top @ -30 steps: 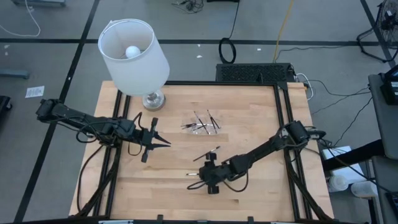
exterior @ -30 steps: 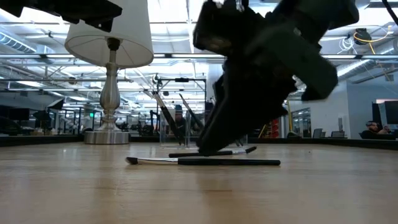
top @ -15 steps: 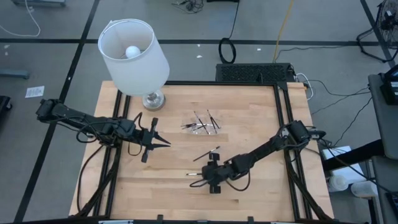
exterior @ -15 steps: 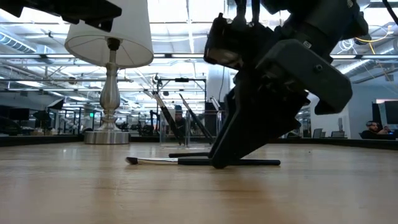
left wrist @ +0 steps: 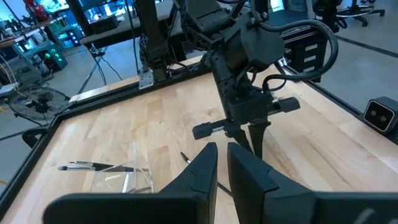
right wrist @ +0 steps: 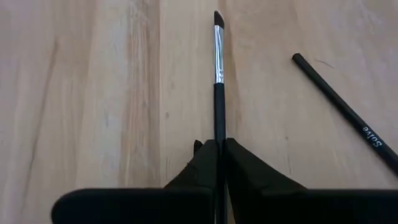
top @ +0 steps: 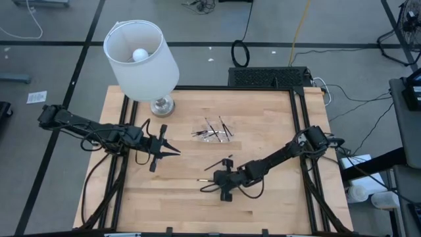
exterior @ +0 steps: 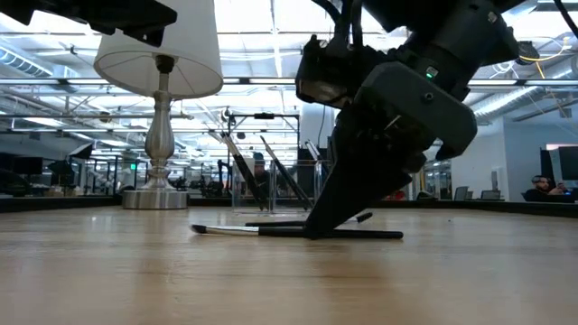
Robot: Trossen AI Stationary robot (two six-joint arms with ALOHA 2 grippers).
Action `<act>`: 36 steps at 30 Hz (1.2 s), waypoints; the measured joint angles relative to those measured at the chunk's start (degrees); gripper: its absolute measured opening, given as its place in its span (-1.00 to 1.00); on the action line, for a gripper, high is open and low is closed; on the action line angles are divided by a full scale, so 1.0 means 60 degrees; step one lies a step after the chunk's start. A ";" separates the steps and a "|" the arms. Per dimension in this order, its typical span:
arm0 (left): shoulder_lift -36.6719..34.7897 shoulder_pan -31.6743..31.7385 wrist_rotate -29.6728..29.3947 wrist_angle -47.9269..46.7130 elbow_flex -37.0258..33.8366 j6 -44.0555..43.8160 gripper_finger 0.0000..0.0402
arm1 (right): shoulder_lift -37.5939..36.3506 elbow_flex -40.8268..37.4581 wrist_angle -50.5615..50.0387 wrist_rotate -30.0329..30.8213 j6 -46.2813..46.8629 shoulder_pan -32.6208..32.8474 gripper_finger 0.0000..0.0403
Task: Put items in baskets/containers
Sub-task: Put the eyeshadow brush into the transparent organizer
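A thin black brush (right wrist: 217, 56) with a silver ferrule lies flat on the wooden table, near its middle and toward the near edge. My right gripper (top: 221, 184) is shut on it. A second dark stick (top: 218, 162) lies just beyond it. Farther back stands the clear shallow tray (top: 214, 131), with several dark sticks in it. My left gripper (top: 177, 152) hovers slightly open over the table's left half, pointing toward the tray, and holds nothing. My right gripper pinches the brush's black handle (right wrist: 219, 134), about midway along it, between its two fingertips (exterior: 318, 231). The fingers slant down from the table's right side and lie roughly along the brush. The brush lies on the table, its bristle end (exterior: 200, 229) pointing away from the gripper.
A white lamp (top: 141, 56) stands at the table's far left corner on a silver base (top: 161, 105). Black frame rails run along the table's left and right edges (top: 299, 131). Bare wood lies along the near edge.
My right gripper has sunk to the table and tipped a little steeper. Its fingers have shut on the brush's handle. The brush has slid slightly along the table and still lies flat.
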 joint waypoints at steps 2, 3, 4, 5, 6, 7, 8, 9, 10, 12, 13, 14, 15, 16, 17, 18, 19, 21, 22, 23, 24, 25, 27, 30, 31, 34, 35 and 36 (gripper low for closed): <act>0.0000 0.0000 0.0000 -0.0004 0.0000 -0.0004 -0.77 | 0.0000 -0.0006 0.0395 0.0231 -0.0147 0.0031 -0.97; 0.0000 0.0000 0.0000 -0.0007 0.0000 -0.0004 -0.77 | -0.0063 -0.0025 0.0665 0.0378 -0.0326 0.0072 -0.98; 0.0000 0.0000 0.0000 -0.0011 0.0000 -0.0004 -0.77 | -0.0131 -0.0031 0.0867 0.0478 -0.0562 0.0114 -0.98; 0.0000 0.0000 0.0000 -0.0022 0.0000 0.0001 -0.77 | -0.0201 -0.0039 0.1042 0.0613 -0.0767 0.0162 -0.98; -0.0001 0.0000 0.0000 -0.0041 0.0000 0.0003 -0.77 | -0.0271 -0.0064 0.1157 0.0756 -0.0995 0.0208 -0.99; -0.0004 0.0000 0.0000 -0.0057 0.0000 0.0006 -0.77 | -0.0378 -0.0076 0.1270 0.0973 -0.1223 0.0253 -0.99; -0.0004 0.0000 0.0000 -0.0082 0.0000 0.0003 -0.77 | -0.0546 -0.0076 0.1351 0.1294 -0.1439 0.0318 -0.99; -0.0004 0.0000 0.0000 -0.0102 0.0000 0.0003 -0.77 | -0.0756 -0.0075 0.1461 0.1704 -0.1606 0.0394 -0.99; -0.0004 0.0000 0.0000 -0.0096 0.0000 0.0003 -0.77 | -0.0985 -0.0062 0.1541 0.2152 -0.1726 0.0459 -0.99; -0.0004 0.0000 0.0000 -0.0098 0.0000 0.0003 -0.77 | -0.1364 -0.0036 0.1642 0.2967 -0.1983 0.0606 -0.99; -0.0004 0.0000 0.0000 -0.0097 0.0000 0.0006 -0.77 | -0.1510 -0.0065 0.1730 0.3344 -0.2131 0.0690 -0.99; -0.0004 0.0000 0.0008 -0.0095 0.0000 0.0004 -0.77 | -0.1650 -0.0158 0.1924 0.3738 -0.2342 0.0778 -0.99; -0.0004 0.0003 0.0059 -0.0095 0.0000 0.0009 -0.77 | -0.1791 -0.0298 0.2303 0.4084 -0.2618 0.0860 -1.00; -0.0004 0.0000 0.0211 -0.0098 0.0000 0.0051 -0.77 | -0.1946 -0.0462 0.2868 0.4403 -0.2970 0.0930 -1.00; -0.0004 0.0006 0.0492 -0.0087 0.0000 0.0151 -0.77 | -0.2112 -0.0677 0.3660 0.4677 -0.3369 0.0997 -1.00; -0.0004 0.0007 0.0908 -0.0037 0.0000 0.0296 -0.77 | -0.2267 -0.0963 0.4694 0.4905 -0.3858 0.1052 -1.00; 0.0038 0.0001 0.1447 0.0126 0.0000 0.0451 -0.77 | -0.2378 -0.1344 0.6022 0.4934 -0.4441 0.1073 -1.00; 0.0169 -0.0019 0.2589 0.0675 0.0000 0.0598 -0.77 | -0.2459 -0.2255 0.9021 0.4460 -0.5714 0.1023 -1.00; 0.0227 -0.0059 0.3053 0.0952 0.0000 0.0614 -0.77 | -0.2455 -0.2711 1.0465 0.3958 -0.6254 0.0932 -1.00; 0.0304 -0.0108 0.3344 0.1297 0.0000 0.0615 -0.77 | -0.2451 -0.3151 1.1837 0.3346 -0.6583 0.0808 -1.00; 0.0423 -0.0170 0.3449 0.1688 0.0000 0.0615 -0.77 | -0.2455 -0.3555 1.2976 0.2762 -0.6710 0.0632 -1.00; 0.0547 -0.0231 0.3452 0.2055 0.0000 0.0608 -0.77 | -0.2466 -0.3853 1.3868 0.2250 -0.6711 0.0443 -1.00; 0.0877 -0.0327 0.3245 0.2641 0.0000 0.0605 -0.77 | -0.2312 -0.4088 1.4644 0.1443 -0.6480 -0.0030 -1.00; 0.1621 -0.0429 0.2514 0.3826 0.0000 0.0633 -0.77 | -0.1744 -0.3704 1.4604 0.0310 -0.6303 -0.0618 -1.00; 0.1905 -0.0437 0.2148 0.4203 0.0000 0.0663 -0.77 | -0.1483 -0.3382 1.4622 -0.0071 -0.6289 -0.0755 -1.00; 0.2783 -0.0400 0.1480 0.5405 0.0000 0.0833 -0.77 | -0.0902 -0.2746 1.4698 -0.0852 -0.6419 -0.0959 -1.00; 0.3000 -0.0398 0.1472 0.5667 0.0000 0.0919 -0.77 | -0.0815 -0.2664 1.4648 -0.0926 -0.6428 -0.0994 -1.00; 0.3206 -0.0401 0.1476 0.5948 0.0000 0.1000 -0.77 | -0.0768 -0.2663 1.4650 -0.0924 -0.6429 -0.1009 -1.00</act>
